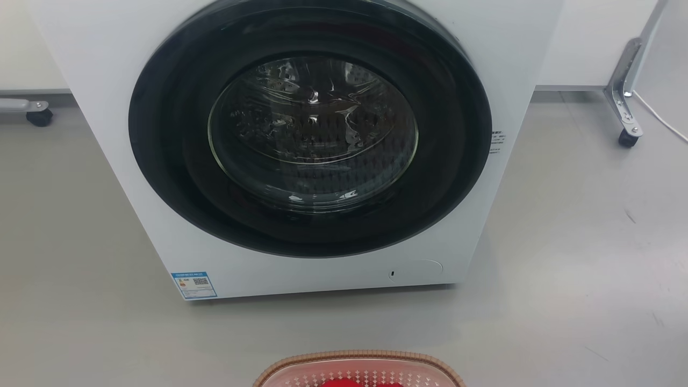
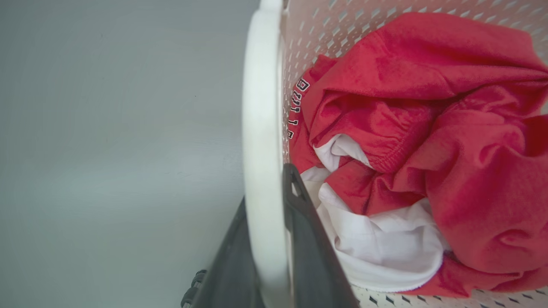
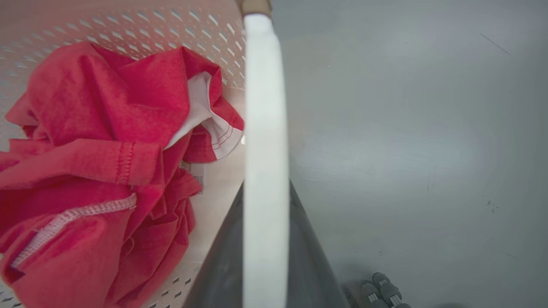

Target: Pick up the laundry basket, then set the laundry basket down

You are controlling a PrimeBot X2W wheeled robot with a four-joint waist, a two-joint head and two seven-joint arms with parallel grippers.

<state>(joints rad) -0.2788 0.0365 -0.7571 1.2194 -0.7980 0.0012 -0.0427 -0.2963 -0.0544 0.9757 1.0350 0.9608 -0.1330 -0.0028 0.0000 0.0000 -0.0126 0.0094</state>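
The laundry basket shows its brown woven-look far rim at the bottom edge of the head view, just in front of the washing machine. Its perforated pale pink walls hold a crumpled red garment with white cloth folded into it. My left gripper is shut on the basket's white side handle, one dark finger outside it and one inside. My right gripper is shut the same way on the opposite white handle, beside the red garment. I cannot tell whether the basket rests on the floor.
A white front-loading washing machine stands straight ahead, its round dark door closed. Frame legs on casters stand at the back right and back left, with a white cable by the right one. Grey floor lies on both sides.
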